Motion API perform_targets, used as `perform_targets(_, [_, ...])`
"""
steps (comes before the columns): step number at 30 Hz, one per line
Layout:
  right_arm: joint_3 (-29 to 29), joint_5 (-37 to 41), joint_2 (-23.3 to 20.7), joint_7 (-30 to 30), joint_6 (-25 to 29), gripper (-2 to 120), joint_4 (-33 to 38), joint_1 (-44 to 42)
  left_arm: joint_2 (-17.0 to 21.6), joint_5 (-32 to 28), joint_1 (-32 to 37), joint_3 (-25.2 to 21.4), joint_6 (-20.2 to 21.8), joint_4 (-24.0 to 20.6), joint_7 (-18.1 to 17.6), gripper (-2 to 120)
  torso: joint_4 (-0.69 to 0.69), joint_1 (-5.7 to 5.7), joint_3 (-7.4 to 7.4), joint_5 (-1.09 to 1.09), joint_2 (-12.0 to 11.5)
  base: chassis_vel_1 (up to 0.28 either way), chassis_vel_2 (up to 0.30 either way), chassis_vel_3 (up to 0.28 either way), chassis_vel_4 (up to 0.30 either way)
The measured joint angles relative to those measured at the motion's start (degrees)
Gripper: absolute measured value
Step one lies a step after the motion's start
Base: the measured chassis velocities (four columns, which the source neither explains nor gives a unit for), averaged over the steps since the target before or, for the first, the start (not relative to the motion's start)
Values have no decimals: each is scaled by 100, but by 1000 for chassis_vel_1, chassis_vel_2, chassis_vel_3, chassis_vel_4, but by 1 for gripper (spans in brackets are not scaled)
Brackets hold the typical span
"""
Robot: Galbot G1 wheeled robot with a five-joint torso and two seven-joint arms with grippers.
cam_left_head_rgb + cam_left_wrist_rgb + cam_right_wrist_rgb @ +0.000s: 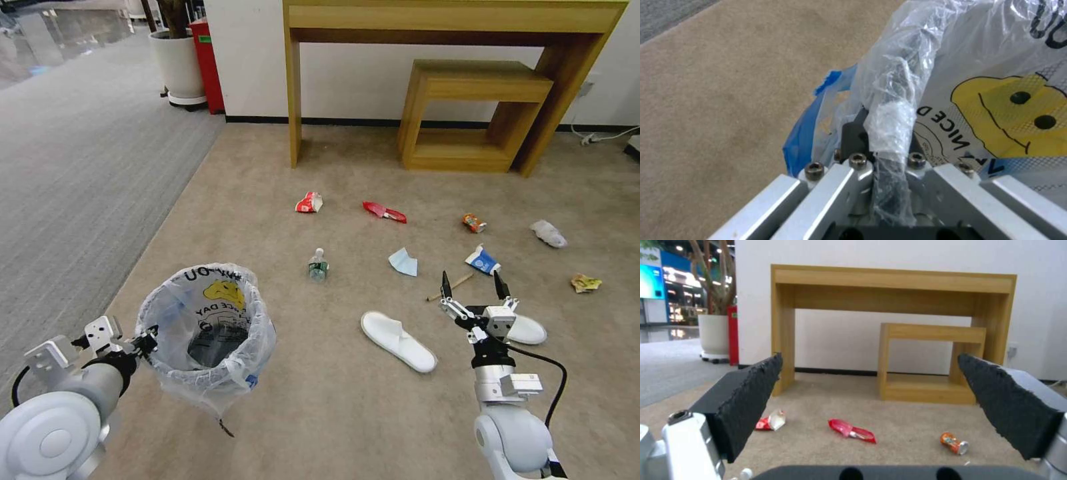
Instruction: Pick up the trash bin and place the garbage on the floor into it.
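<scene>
The trash bin [207, 333], dark and lined with a translucent bag bearing a yellow smiley, hangs at the lower left. My left gripper [143, 343] is shut on its bag-wrapped rim [891, 133]. My right gripper [473, 287] is open over the beige floor [320, 400], its dark pads [751, 396] wide apart, held high and pointing forward. Garbage lies scattered beyond: a red-white cup [309, 202], red wrapper [384, 211], orange can [473, 222], blue mask [403, 262], blue-white cup [483, 259], small bottle [318, 265], yellow wad [585, 283], white tissue [549, 233] and two white slippers [398, 341].
A tall wooden desk [453, 27] and a low wooden stool [467, 113] stand against the white back wall. Grey striped carpet [80, 167] runs along the left, with a white planter [177, 67] and a red box [207, 63] at its far end. A cable [600, 137] lies at the far right.
</scene>
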Motion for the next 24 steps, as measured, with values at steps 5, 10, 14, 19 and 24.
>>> perform_targets(5, [-12, 7, -4, 23, -88, 100, 48, -37, 18, 0, 0, 4, 0, 7, 9, 1, 0, -1, -2, 0, 0, -11, 3, 1, -7])
perform_targets(10, [-22, 7, -26, -10, -171, 100, 98, -51, 23, -3, -7, 4, 0, 16, 16, 1, 0, -1, -2, 0, 0, 0, 0, 0, 0])
perform_targets(14, [-21, 25, -39, -19, -199, 100, 112, -50, 9, -4, -17, 2, 0, 23, 19, 1, 0, -1, -2, 0, 1, 0, 0, 0, 0])
perform_targets(19, [-19, 90, -51, -8, -200, 100, 117, -41, -5, -3, -20, -2, 0, 23, 18, 1, -1, -1, -2, 0, 0, 0, 0, 0, 0])
perform_targets(24, [-16, 231, -122, -7, -192, 100, 133, 58, -16, -3, -22, -14, 0, 30, -36, 1, -1, 0, -2, 0, 0, 0, 0, 0, 0])
